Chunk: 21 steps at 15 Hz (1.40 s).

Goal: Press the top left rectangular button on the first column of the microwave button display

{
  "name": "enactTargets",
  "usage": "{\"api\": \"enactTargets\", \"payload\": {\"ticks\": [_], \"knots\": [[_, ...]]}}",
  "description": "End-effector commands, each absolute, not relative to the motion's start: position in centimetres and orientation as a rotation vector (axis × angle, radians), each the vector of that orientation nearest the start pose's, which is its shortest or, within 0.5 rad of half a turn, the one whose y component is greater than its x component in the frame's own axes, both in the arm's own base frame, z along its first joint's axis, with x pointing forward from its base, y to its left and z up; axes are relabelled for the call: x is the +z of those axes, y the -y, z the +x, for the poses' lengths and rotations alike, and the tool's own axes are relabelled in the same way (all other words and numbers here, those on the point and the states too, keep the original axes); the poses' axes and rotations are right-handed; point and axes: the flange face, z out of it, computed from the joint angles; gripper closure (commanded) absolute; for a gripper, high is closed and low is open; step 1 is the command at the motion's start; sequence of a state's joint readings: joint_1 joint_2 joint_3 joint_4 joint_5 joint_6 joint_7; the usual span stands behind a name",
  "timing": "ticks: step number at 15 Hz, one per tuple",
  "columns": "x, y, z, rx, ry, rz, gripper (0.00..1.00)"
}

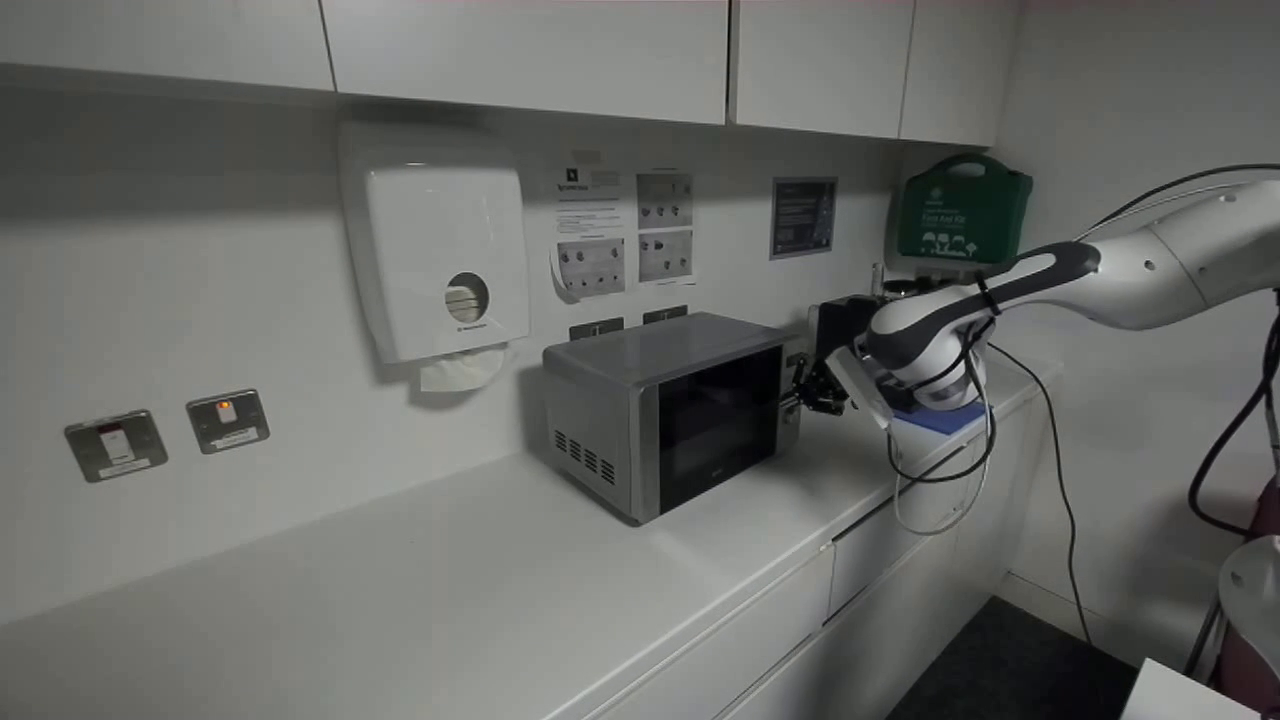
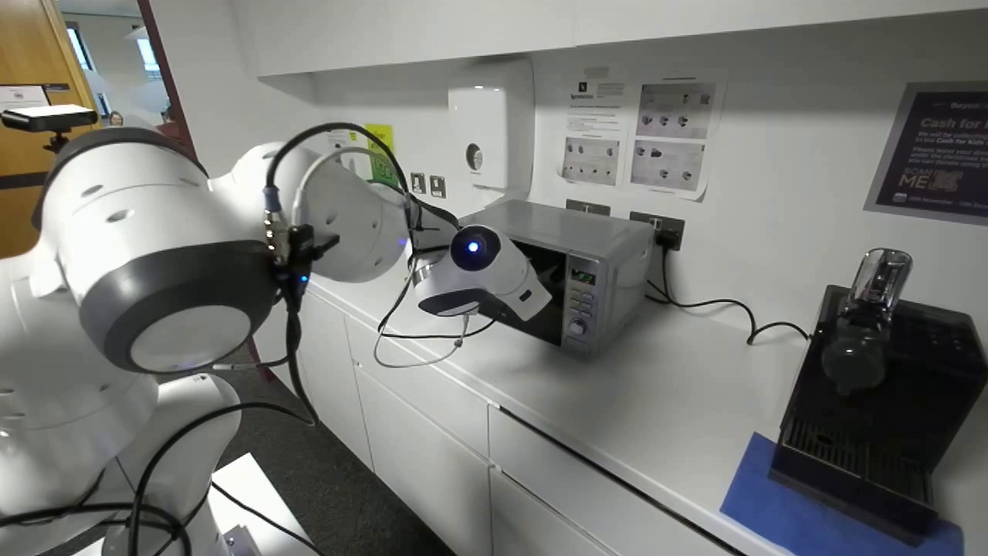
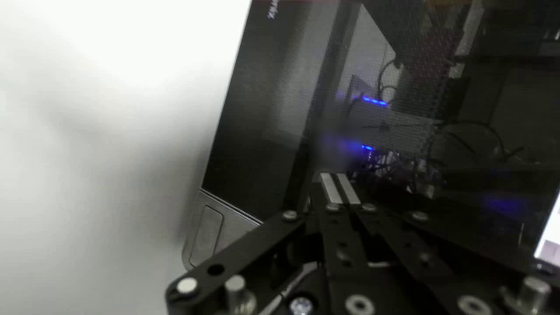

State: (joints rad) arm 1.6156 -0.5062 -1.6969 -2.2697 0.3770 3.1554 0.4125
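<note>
The silver-grey microwave stands on the white counter in both exterior views point(image 1: 690, 345) point(image 2: 571, 220). Its dark glass door point(image 1: 715, 425) fills much of the wrist view point(image 3: 262, 109) and shows reflections. The button panel point(image 2: 582, 305) has a lit display at its top, rows of small buttons below it and a round dial. In the wrist view a corner of the panel with one rectangular button point(image 3: 207, 234) shows; the other buttons are hidden by my gripper. My gripper point(image 3: 340, 188) is shut and empty, its fingertips before the door glass. Contact cannot be told. An exterior view shows it near the door's panel-side edge point(image 1: 790, 398).
A black coffee machine point(image 2: 880, 401) stands on a blue mat point(image 2: 760, 483) along the counter point(image 2: 664, 394). A black power cable point(image 2: 710, 303) runs behind the microwave. A white towel dispenser point(image 1: 440, 230) hangs on the wall below the cupboards point(image 1: 530, 50). Loose cables hang from my arm.
</note>
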Motion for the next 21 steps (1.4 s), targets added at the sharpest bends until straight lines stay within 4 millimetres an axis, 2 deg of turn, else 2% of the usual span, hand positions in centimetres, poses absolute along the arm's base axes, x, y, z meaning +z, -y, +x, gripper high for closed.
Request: {"api": "enactTargets", "payload": {"ticks": [1, 4, 9, 12, 13, 14, 15, 16, 17, 21], "knots": [[38.8, 12.5, 53.5, -0.599, -1.322, -2.145, 1.00], [38.2, 12.8, 52.5, -0.473, -1.384, -2.255, 1.00], [37.6, 13.3, 51.9, -0.254, -1.520, -2.422, 1.00], [37.5, 13.7, 51.2, -0.043, -1.581, -2.522, 1.00], [36.5, 13.7, 50.9, 0.057, -1.604, -2.546, 0.77], [36.3, 14.0, 50.7, 0.126, -1.632, -2.563, 0.99], [37.4, 14.2, 50.4, 0.158, -1.665, -2.588, 0.96], [37.5, 14.6, 50.1, 0.211, -1.702, -2.616, 0.71], [36.5, 14.0, 50.0, 0.148, -1.617, -2.579, 0.96], [36.9, 14.3, 50.0, 0.193, -1.662, -2.606, 0.71]]}}
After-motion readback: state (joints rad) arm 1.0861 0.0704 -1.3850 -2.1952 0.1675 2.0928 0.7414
